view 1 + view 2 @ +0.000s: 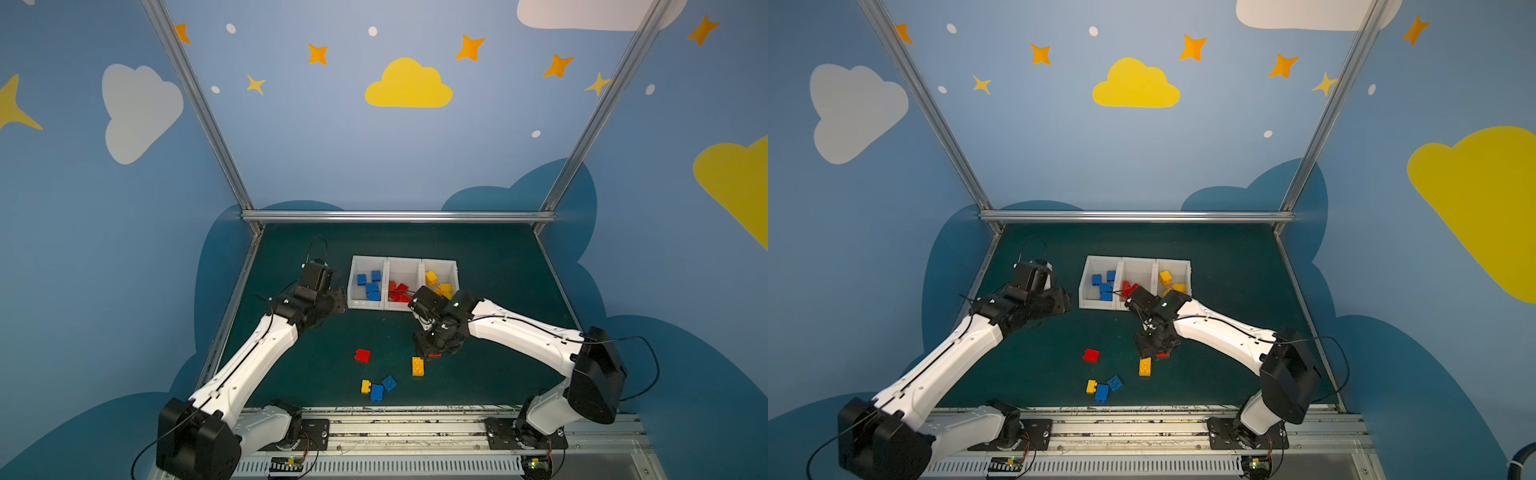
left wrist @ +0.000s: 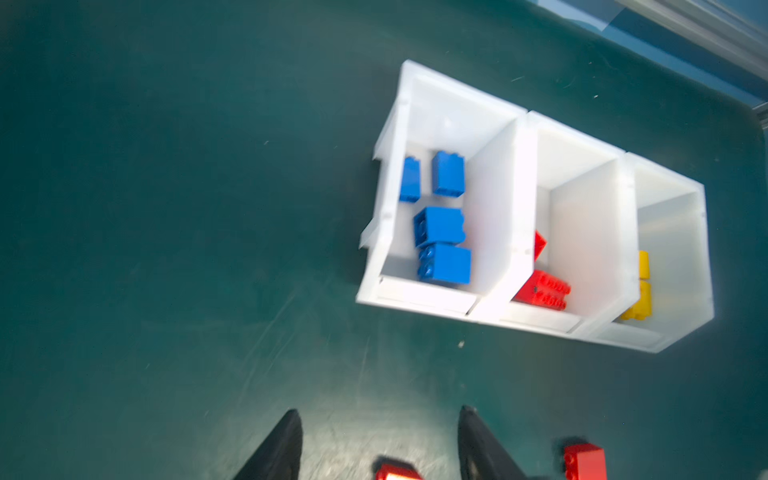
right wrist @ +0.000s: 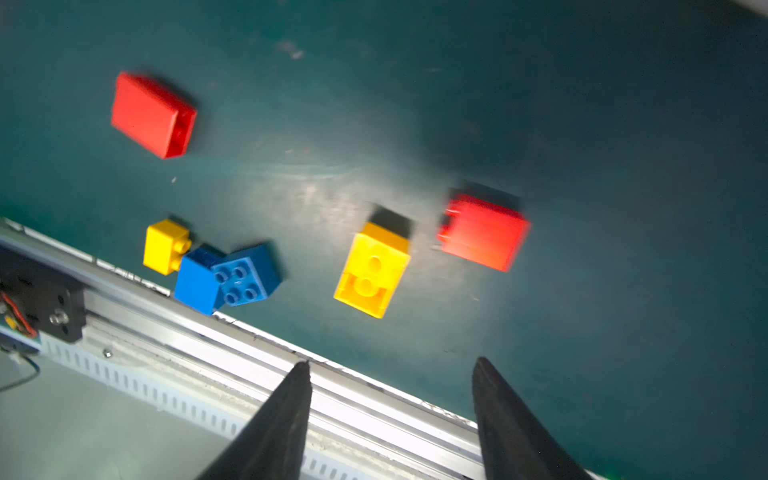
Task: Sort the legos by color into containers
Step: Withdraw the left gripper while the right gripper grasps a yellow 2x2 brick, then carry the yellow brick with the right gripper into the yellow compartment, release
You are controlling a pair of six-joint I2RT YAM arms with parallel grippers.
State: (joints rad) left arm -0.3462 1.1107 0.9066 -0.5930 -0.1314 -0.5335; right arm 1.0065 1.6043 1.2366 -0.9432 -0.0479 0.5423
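Joined white plastic containers [image 1: 405,262] hold blue, red and yellow bricks, one colour each. Six studded plastic legos [image 1: 417,366] lie loose on green mat [image 1: 498,270], unsorted. Left gripper [image 2: 381,411] and right gripper [image 3: 392,361] both spread, empty.

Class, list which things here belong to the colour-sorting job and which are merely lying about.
Job: white bins; binned bricks; red brick; second red brick; long yellow brick; small yellow brick; two blue bricks.
Merely there: metal rail; slotted cable duct; cloud sticker.
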